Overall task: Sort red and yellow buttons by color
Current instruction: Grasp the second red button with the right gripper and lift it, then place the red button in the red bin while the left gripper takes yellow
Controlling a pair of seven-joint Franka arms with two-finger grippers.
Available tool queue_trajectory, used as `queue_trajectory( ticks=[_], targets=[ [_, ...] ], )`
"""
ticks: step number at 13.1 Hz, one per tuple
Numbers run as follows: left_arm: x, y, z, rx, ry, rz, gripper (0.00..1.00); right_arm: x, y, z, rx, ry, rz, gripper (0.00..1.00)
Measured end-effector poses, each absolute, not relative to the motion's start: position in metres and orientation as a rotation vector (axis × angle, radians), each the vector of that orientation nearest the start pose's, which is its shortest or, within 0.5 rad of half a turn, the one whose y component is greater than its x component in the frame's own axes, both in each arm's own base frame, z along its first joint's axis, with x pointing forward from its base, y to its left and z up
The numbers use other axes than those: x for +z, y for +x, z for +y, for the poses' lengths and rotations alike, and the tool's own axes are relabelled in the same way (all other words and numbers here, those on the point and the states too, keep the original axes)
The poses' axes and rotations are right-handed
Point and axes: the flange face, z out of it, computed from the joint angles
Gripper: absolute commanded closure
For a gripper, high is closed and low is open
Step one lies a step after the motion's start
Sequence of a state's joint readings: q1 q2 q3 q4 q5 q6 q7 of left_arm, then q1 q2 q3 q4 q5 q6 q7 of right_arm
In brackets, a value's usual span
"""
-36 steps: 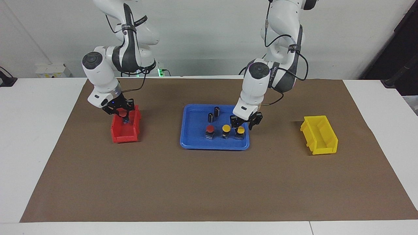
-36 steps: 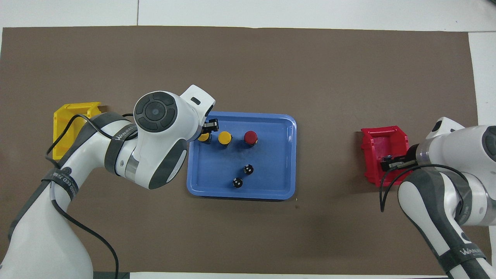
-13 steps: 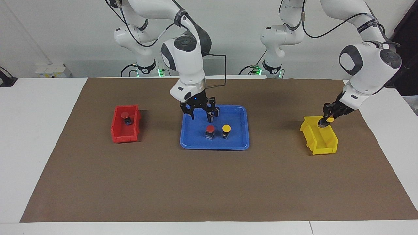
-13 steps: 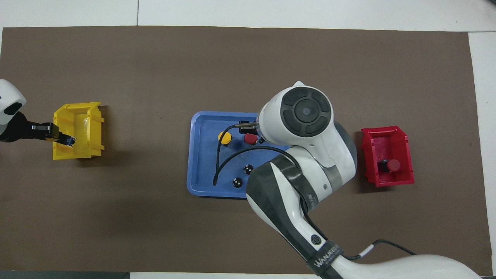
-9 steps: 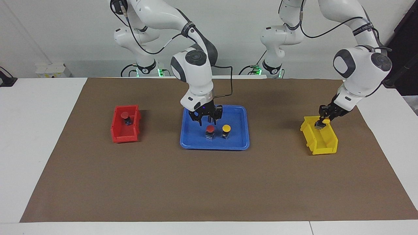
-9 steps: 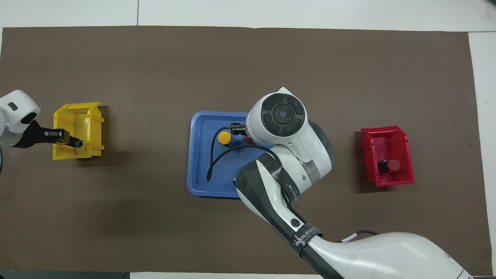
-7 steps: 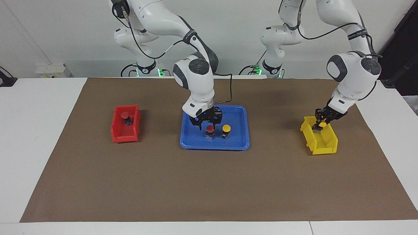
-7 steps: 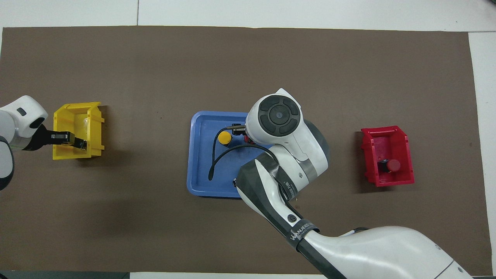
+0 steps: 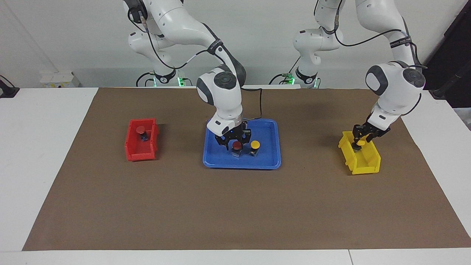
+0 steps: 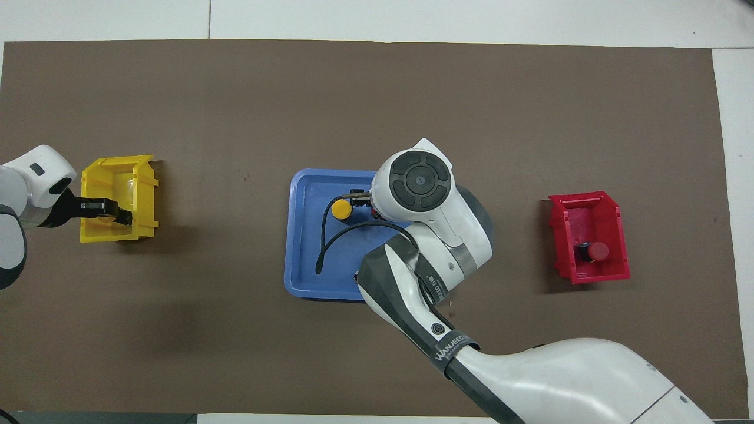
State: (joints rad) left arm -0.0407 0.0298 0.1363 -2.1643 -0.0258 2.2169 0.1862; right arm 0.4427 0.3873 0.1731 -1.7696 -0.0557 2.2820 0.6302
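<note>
One red button [image 9: 236,146] and one yellow button [image 9: 254,144] stand side by side in the blue tray [image 9: 241,165]. My right gripper [image 9: 235,142] is low over the red button, open, with a finger on either side of its cap. In the overhead view the right arm hides that button; the yellow one [image 10: 341,208] shows. My left gripper [image 9: 361,141] is opening around the other yellow button [image 9: 362,140] to let it go low inside the yellow bin [image 9: 368,165]. The other red button [image 9: 141,129] lies in the red bin [image 9: 140,154].
The tray [image 10: 303,247] is mid-table; the yellow bin [image 10: 138,194] stands toward the left arm's end and the red bin [image 10: 589,206] toward the right arm's end. One dark capless cylinder [image 10: 356,277] peeks out beside the right arm in the tray. Brown mat around them.
My right gripper left a red button in the red bin, moved to the tray and came down over the red button. My left gripper carried a yellow button to the yellow bin and lowered it.
</note>
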Motion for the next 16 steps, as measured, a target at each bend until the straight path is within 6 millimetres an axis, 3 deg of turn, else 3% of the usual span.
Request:
queue_trajectory(
  ticks=[1,2,6,7,9,11,12,13,15,16],
  targets=[
    [0.397,0.544,0.051,-0.023,-3.155,0.121,0.06,0.357,0.543,0.379,-0.141,-3.046,-0.006,0.38],
    [0.41,0.548,0.05,-0.014,-3.156,0.124,0.0,0.355,0.539,0.382,-0.136,-3.048,-0.012,0.4],
    [0.452,0.561,0.04,-0.017,-3.155,0.16,0.0,0.351,0.538,0.38,-0.126,-3.055,-0.01,0.74],
    [0.458,0.562,0.039,-0.022,-3.154,0.163,0.0,0.35,0.538,0.379,-0.121,-3.059,-0.007,0.79],
    [0.464,0.564,0.039,-0.035,-3.153,0.163,0.0,0.357,0.543,0.374,-0.097,-3.077,0.006,0.8],
    [0.472,0.566,0.037,-0.035,-3.153,0.167,0.0,0.395,0.56,0.354,-0.07,-3.104,0.045,0.8],
    [0.48,0.568,0.026,-0.039,-3.156,0.151,0.0,0.422,0.57,0.331,-0.071,-3.114,0.035,0.8],
    [0.487,0.571,-0.007,-0.057,-3.161,0.093,0.0,0.45,0.579,0.295,-0.065,-3.129,-0.002,0.8],
    [0.492,0.565,-0.125,-0.115,-3.178,-0.035,0.0,0.485,0.587,0.207,-0.01,-3.122,-0.067,0.78],
    [0.488,0.555,-0.185,-0.142,-3.19,-0.089,0.0,0.489,0.588,0.163,0.019,-3.092,-0.108,0.78]
  ],
)
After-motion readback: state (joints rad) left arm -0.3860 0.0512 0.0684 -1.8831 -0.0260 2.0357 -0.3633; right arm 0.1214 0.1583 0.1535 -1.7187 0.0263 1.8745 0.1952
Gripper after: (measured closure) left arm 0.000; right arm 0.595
